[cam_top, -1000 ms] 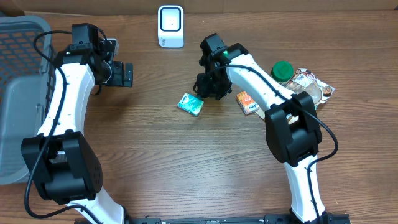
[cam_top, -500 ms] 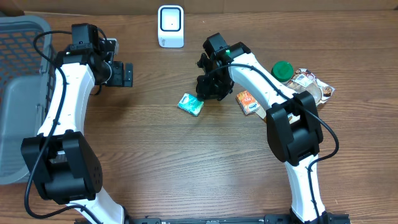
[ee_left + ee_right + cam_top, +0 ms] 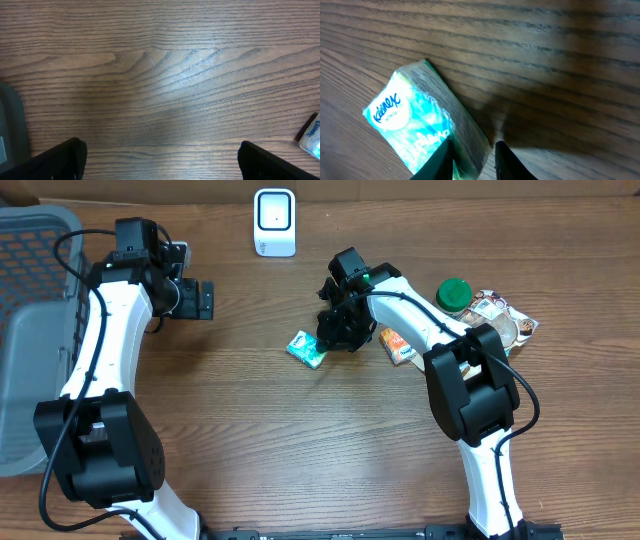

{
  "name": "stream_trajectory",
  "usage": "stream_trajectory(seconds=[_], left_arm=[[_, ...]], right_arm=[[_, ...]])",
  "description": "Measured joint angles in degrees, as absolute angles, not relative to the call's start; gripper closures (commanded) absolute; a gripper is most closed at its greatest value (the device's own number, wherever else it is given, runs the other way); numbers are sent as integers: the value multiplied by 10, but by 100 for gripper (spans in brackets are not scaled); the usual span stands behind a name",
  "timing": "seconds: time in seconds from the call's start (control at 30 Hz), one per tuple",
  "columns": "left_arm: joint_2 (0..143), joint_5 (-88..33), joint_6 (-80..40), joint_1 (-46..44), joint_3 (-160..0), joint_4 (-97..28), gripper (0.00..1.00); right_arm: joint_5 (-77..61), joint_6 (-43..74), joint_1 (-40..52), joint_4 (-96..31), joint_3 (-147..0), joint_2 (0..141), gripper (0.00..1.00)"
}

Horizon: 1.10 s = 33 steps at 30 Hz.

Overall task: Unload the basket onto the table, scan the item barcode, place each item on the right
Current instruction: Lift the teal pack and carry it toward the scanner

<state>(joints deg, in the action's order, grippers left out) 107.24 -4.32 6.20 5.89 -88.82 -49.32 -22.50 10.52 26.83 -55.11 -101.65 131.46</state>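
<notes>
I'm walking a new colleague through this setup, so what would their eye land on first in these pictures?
Probably the teal Kleenex tissue pack lying in the middle of the table, with the right arm bent down over it and its jaws straddling one end of the pack. Next, the white scanner standing at the far edge, and the grey basket filling the left side.

I see the tissue pack [image 3: 306, 349] lying near the middle of the table [image 3: 250, 440], in front of the scanner [image 3: 274, 222] at the far edge. My right gripper [image 3: 333, 335] sits at the pack's right end. A small box [image 3: 397, 345], a jar [image 3: 453, 293] and wrappers [image 3: 505, 315] lie further right. The basket [image 3: 30, 330] stands far left.
</notes>
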Motion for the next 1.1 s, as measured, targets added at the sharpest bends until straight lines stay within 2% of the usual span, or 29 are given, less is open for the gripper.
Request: stream_trajectory(seconds=[0.2, 0.3, 0.4, 0.47, 0.57, 0.6, 0.63, 0.93, 1.1], left_arm=[[1072, -43, 62, 59, -888, -493, 1], [1072, -43, 62, 59, -888, -493, 0], [1072, -43, 62, 59, -888, -493, 0], [1072, -43, 62, 59, -888, -493, 0], [1072, -43, 62, 59, -888, -493, 1], [1072, -43, 62, 59, -888, -493, 0], [1072, -43, 62, 59, -888, -493, 0], [1072, -43, 62, 59, -888, -493, 1], [1073, -43, 62, 59, -888, -493, 0]], right_arm=[[-232, 130, 273, -536, -1010, 1315, 73], [-234, 157, 278, -533, -1006, 1315, 62], [-243, 193, 283, -514, -994, 1312, 62], [-249, 215, 287, -500, -985, 1309, 66], [-253, 237, 290, -493, -978, 1308, 84], [-257, 242, 290, -490, -975, 1308, 93], [-261, 248, 290, -489, -973, 1308, 96], [-304, 263, 285, -496, -973, 1307, 96], [-418, 232, 258, -506, -973, 1304, 96]])
